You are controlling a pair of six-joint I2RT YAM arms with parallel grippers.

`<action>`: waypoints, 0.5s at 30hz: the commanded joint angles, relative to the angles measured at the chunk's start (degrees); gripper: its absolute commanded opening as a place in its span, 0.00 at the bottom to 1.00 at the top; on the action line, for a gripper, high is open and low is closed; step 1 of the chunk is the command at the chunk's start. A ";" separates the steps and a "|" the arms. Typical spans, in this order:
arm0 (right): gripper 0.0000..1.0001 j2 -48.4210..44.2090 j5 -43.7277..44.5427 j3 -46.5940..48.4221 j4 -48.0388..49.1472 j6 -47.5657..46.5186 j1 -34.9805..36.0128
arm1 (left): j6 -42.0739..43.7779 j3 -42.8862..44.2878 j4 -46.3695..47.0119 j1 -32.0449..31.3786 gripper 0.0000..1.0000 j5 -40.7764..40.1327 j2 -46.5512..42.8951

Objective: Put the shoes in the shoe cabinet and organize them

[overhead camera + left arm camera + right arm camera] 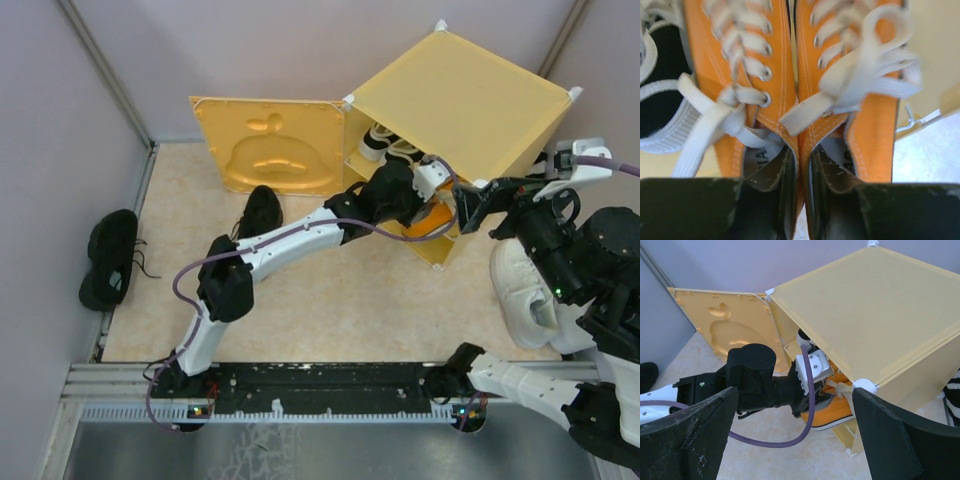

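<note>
The yellow-orange shoe cabinet [455, 95] stands at the back right with its embossed door [265, 145] swung open to the left. My left gripper [437, 195] reaches into the upper compartment. It is shut on the orange sneakers [790, 75], pinching their touching inner sides between its fingers [775, 175]. In the right wrist view an orange sneaker [840, 410] sits tilted at the opening. Black-and-white sneakers [385, 145] lie on the upper shelf, and one shows beside the orange pair [660, 90]. My right gripper [480, 205] is open and empty by the cabinet's front corner [865, 386].
One black sneaker [262, 210] lies on the floor before the door. Another black sneaker lies at the far left by the wall. A cream-white shoe [525, 295] lies at the right beside my right arm. Grey walls surround the floor.
</note>
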 commanded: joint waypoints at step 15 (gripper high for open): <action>0.97 1.13 -0.83 -1.14 2.38 0.47 -0.44 | 3.86 -2.78 11.78 0.16 0.78 1.69 -16.51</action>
